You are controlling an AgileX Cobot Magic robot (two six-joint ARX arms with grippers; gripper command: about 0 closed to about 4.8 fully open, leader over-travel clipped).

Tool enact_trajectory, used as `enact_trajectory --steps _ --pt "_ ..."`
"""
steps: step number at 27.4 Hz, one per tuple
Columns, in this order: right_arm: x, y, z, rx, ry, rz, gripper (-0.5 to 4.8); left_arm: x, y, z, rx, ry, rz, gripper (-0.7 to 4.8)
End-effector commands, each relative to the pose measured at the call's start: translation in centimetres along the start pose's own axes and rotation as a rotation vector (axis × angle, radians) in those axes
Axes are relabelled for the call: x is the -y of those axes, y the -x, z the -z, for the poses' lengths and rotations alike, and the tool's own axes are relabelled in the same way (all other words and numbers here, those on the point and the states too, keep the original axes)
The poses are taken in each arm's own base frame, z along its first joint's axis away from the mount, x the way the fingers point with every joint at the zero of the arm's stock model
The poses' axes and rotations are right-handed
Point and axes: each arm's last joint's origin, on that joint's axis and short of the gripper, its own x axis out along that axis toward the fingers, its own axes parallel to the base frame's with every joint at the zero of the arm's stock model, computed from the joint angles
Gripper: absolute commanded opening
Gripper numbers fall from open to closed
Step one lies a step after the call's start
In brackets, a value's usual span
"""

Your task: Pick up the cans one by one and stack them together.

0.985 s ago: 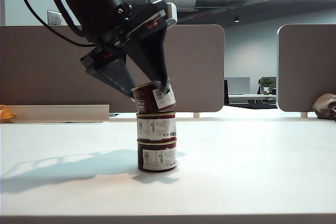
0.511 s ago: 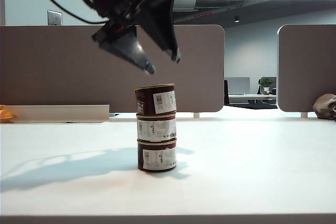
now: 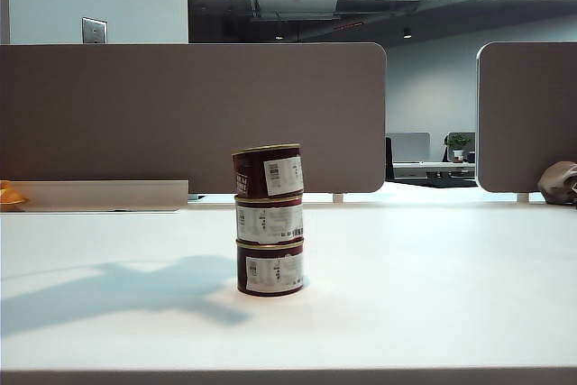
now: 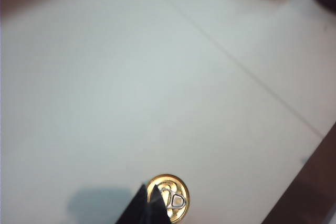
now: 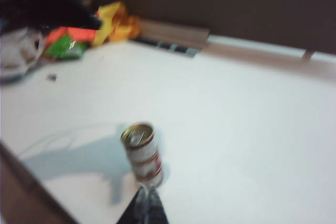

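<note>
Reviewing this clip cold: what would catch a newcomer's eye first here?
A stack of three cans stands alone mid-table, the top can sitting slightly askew on the middle can, with no arm in the exterior view. The left claw, shut and empty, hangs above the gold lid. The right claw, also shut, is off to the side of the stack.

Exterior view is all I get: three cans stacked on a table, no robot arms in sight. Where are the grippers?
Observer: The left gripper hangs above the stack, shut and empty, its camera looking at a slant past the top can.
Operator: What does that can's top look like?
Observer: It is gold, with a ring pull.
Operator: And the other arm?
Observer: The right gripper is shut too, holding nothing, with the stack in front of it.
</note>
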Motion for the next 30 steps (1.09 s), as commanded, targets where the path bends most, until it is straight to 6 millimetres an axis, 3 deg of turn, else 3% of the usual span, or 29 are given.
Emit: enact_trajectory --steps 1,4,10,13,15,19,22,30 --pt "0.1 1.5 -0.3 0.108 0.0 0.063 -0.01 0.3 4.0 -0.3 0.122 0.0 -0.052 -0.06" --pt "0.1 2.6 0.0 0.166 -0.001 0.064 -0.01 0.7 7.5 0.0 0.22 0.011 -0.066 -0.06" --pt "0.1 2.1 0.3 0.151 -0.006 0.053 -0.01 1.1 13.5 1.9 0.353 0.022 -0.122 -0.06" --pt "0.3 0.7 1.7 0.105 -0.007 0.062 -0.01 1.0 16.5 4.9 0.351 0.053 -0.236 -0.06" --pt "0.5 -0.2 2.4 0.097 -0.007 0.062 -0.01 1.0 17.1 6.3 0.358 0.059 -0.265 -0.06" --pt "0.8 -2.6 4.7 0.087 -0.008 0.063 -0.01 0.6 16.5 9.9 0.347 0.068 -0.319 -0.06" --pt "1.0 -4.1 6.4 0.106 -0.008 0.061 -0.01 0.3 14.6 11.9 0.337 0.067 -0.318 -0.06" --pt "1.5 -6.4 10.0 0.079 -0.007 0.067 0.0 -0.6 7.2 15.3 0.357 0.056 -0.289 -0.06"
